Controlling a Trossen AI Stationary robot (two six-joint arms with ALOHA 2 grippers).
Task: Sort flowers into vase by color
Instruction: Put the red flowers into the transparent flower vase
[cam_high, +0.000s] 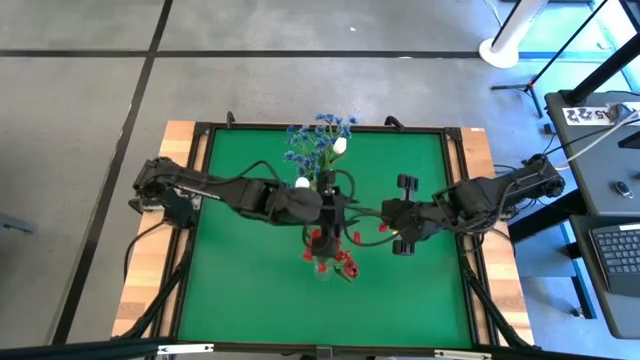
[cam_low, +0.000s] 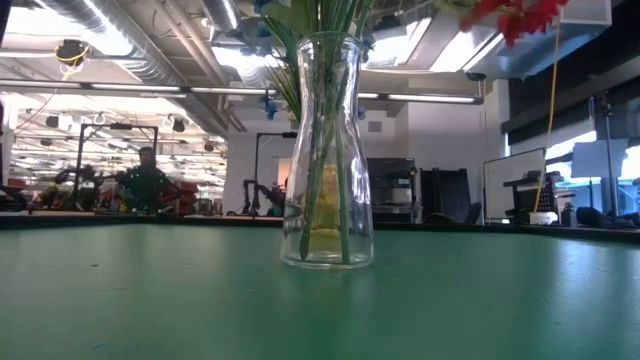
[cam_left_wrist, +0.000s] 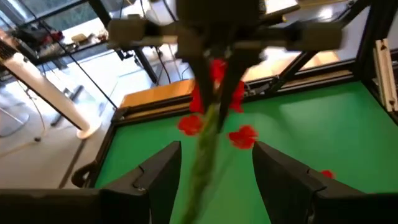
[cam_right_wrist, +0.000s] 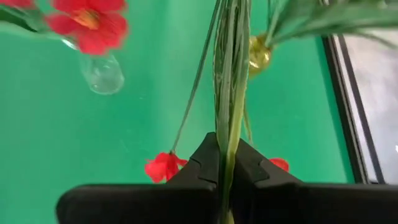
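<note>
The right gripper (cam_right_wrist: 227, 163) pinches the red flower stem (cam_right_wrist: 231, 74) lengthwise (vase (cam_high: 325, 268) nearby), beside the open, empty left gripper (cam_left_wrist: 214, 165).

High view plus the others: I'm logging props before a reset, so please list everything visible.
Table: one, green mat, wooden edges.
Vase: one, clear glass, mid-mat, green stems inside.
Yellowish vase: one, apart from the clear one.
Blue flowers: one cluster, far side of mat.
White buds: two, by the blue flowers.
Red flowers: several, mid-mat.
Person: one, dark top, in the room behind.
Left fingers: dark, open, either side of a stem.
Right fingers: dark, shut on red flowers' stems.
</note>
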